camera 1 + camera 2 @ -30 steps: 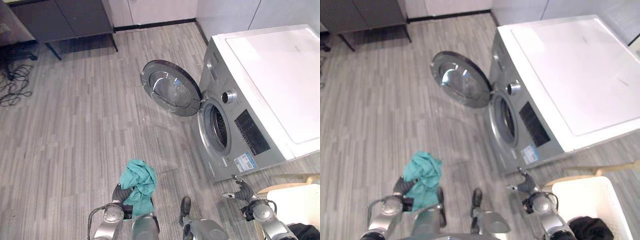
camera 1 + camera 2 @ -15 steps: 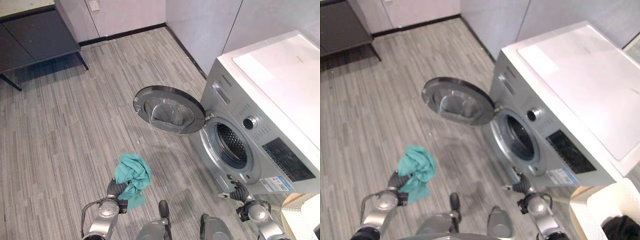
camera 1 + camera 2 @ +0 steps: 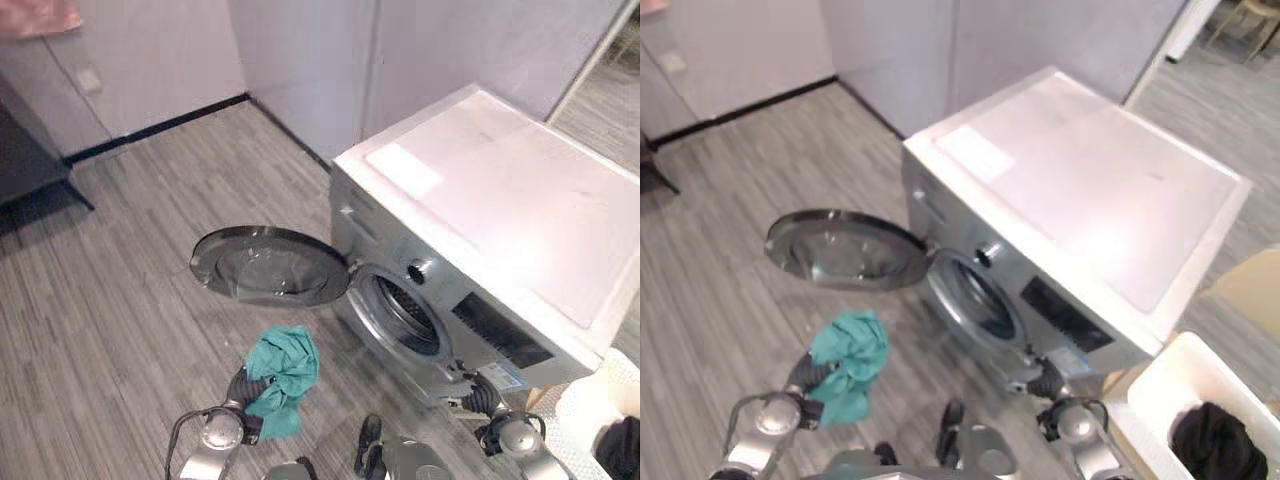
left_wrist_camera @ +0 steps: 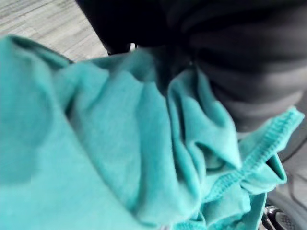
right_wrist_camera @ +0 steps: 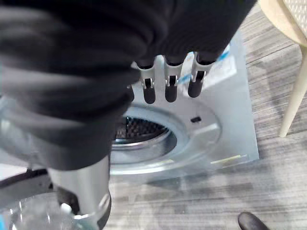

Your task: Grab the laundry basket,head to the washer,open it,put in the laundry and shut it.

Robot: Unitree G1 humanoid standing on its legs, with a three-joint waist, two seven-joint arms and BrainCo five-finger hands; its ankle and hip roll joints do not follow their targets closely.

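Up close, my left hand (image 3: 243,388) had its fingers curled into a crumpled teal cotton garment (image 3: 281,375), which bunched above the dark ribbed cover and hung down over the wrist. In the left wrist view the same teal cloth (image 4: 120,158) crowded against the cover, with a stitched hem showing along one fold, so I could not make out the individual fingertips. I held the bundle low over the grey wood-plank floor (image 3: 120,290), just in front of the open door and a little to the left of the drum opening.

My right hand (image 5: 168,84) held nothing; its fingers (image 5: 171,92) hung relaxed and fairly straight in a row, pointing at the front panel of the silver front-loading washing machine (image 3: 470,250). From the head cameras I saw that hand (image 3: 1045,380) low beside the machine's lower front corner, near it, though I could not tell whether it touched.

The washer's round glass-and-chrome door (image 3: 270,267) stood swung wide to the left, standing upright on its side hinge, and the perforated steel drum (image 3: 410,315) was exposed. Off to my right stood a white plastic laundry basket (image 3: 1160,385) with a dark black garment (image 3: 1218,442) inside it, close to the washer's side.
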